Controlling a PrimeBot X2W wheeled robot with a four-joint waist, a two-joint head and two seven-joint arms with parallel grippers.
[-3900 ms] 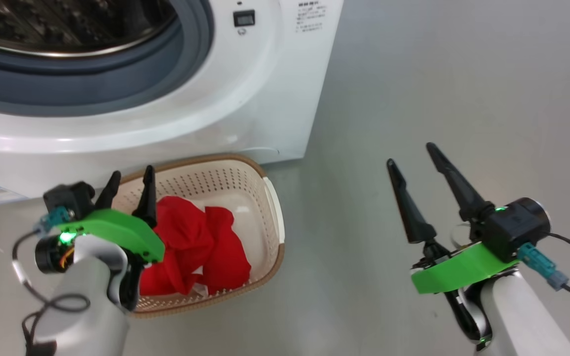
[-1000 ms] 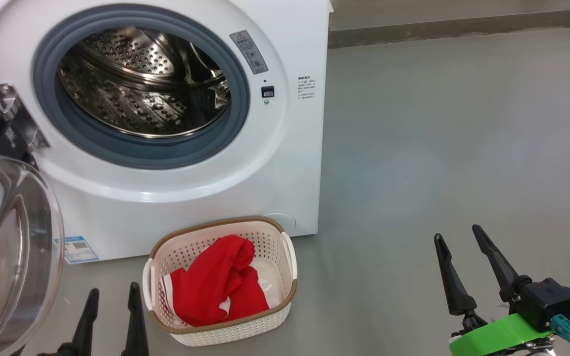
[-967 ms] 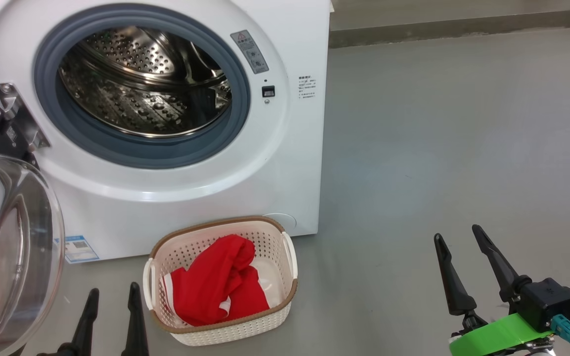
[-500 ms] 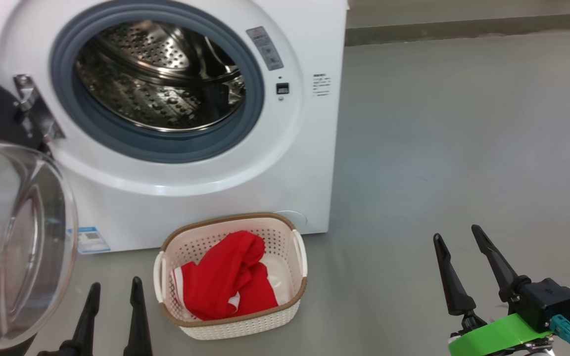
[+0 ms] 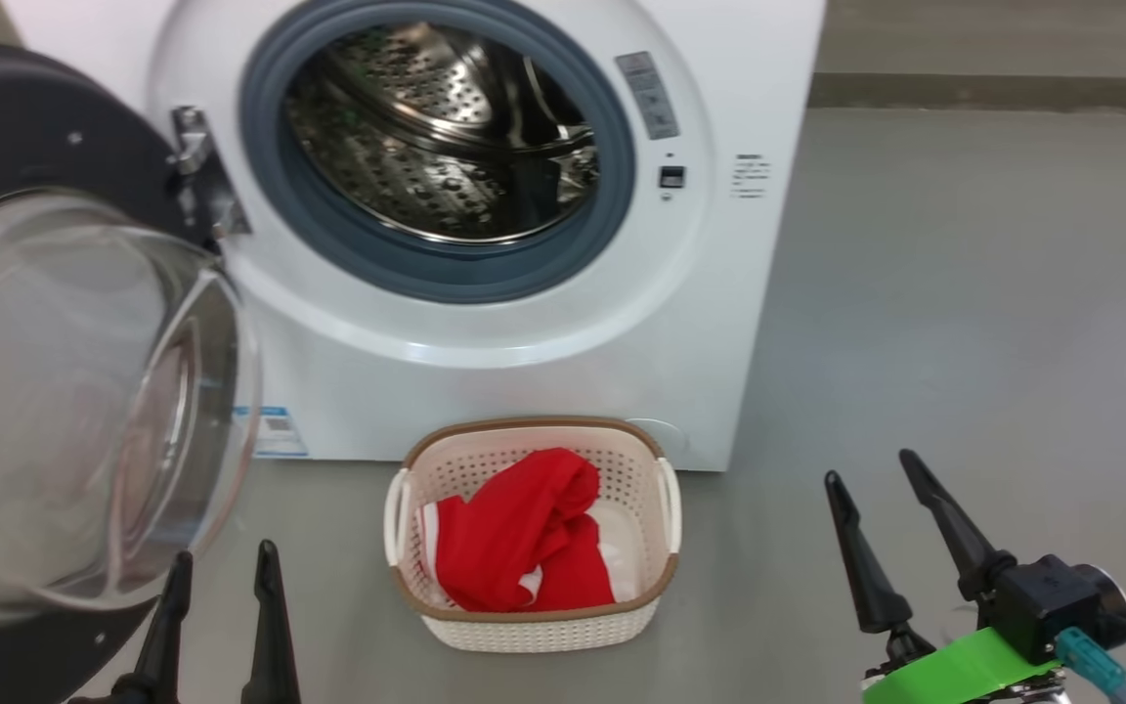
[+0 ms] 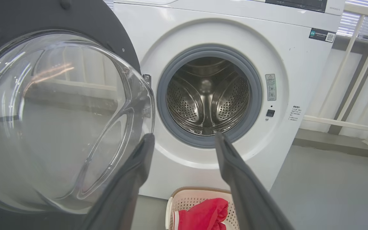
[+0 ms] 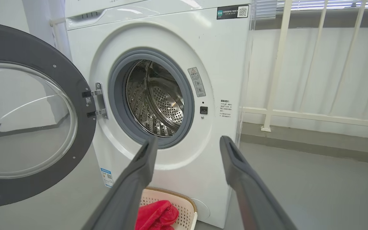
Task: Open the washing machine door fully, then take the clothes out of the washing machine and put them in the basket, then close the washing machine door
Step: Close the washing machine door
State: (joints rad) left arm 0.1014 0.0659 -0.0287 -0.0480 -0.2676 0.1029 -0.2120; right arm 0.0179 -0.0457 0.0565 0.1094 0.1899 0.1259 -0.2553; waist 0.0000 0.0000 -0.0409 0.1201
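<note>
Swinging toward the washing machine door (image 5: 84, 391), clothes (image 5: 524, 528) in the basket (image 5: 534, 426), left pincer (image 5: 224, 552) and right pincer (image 5: 867, 466) released, we close next.

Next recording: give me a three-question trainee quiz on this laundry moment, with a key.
1. True or false: the washing machine door stands open.
2. Where are the clothes? A) in the drum B) in the basket C) on the floor
3. Fill in: the left gripper and right gripper are both ____, holding nothing.
Key: 1 true; 2 B; 3 open.
</note>
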